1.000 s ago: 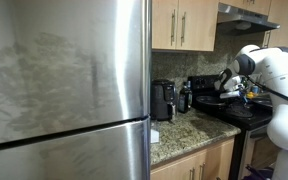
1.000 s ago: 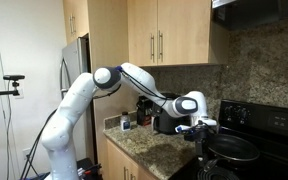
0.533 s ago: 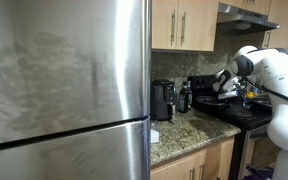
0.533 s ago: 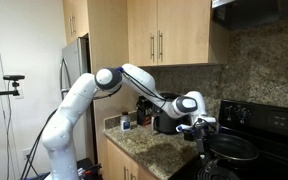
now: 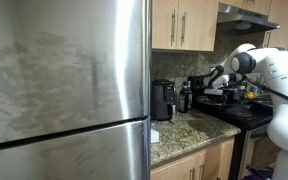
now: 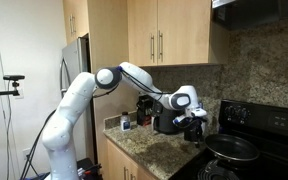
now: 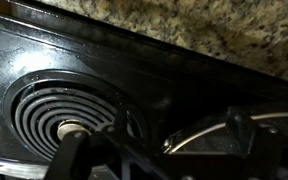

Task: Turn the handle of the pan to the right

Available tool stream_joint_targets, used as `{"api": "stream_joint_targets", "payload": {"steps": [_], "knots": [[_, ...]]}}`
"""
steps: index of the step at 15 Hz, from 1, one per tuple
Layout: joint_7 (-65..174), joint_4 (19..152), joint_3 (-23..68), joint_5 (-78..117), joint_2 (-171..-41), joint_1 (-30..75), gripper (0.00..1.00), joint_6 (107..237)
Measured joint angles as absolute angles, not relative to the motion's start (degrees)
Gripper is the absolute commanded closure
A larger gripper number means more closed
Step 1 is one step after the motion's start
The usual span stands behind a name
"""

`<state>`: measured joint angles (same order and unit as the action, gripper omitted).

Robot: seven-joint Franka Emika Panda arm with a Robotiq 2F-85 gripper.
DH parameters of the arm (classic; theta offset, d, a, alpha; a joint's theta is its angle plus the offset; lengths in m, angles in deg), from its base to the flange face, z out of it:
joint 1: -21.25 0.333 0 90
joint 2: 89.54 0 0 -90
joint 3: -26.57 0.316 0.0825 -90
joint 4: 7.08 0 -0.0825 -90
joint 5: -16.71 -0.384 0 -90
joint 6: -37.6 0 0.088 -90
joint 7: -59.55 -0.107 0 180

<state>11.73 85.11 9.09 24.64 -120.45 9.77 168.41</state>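
At the stove [image 6: 269, 120], end effector [image 6: 195, 131] near pan [image 6: 231, 148], fingers [image 7: 72, 160] dark and blurred, gripper open.

The pan [image 6: 232, 148] is small, round and shallow. It is dark, close to black, with a faint paler sheen along its rim. It sits flat and upright on the black stovetop [image 6: 276, 158], near the edge of the speckled granite counter [image 6: 154, 150]. In both exterior views it shows as a low dark disc. Its handle blends into the dark stove, so which way it points cannot be told.
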Motion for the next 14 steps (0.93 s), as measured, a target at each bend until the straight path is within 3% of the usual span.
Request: {"api": "stream_joint_targets", "payload": {"steps": [6, 14], "knots": [[11.0, 84.2, 8.8, 24.5, -121.8, 10.6, 0.0, 168.5], [4.0, 73.7, 10.9, 17.9, -132.0, 11.4, 0.0, 169.0]]}}
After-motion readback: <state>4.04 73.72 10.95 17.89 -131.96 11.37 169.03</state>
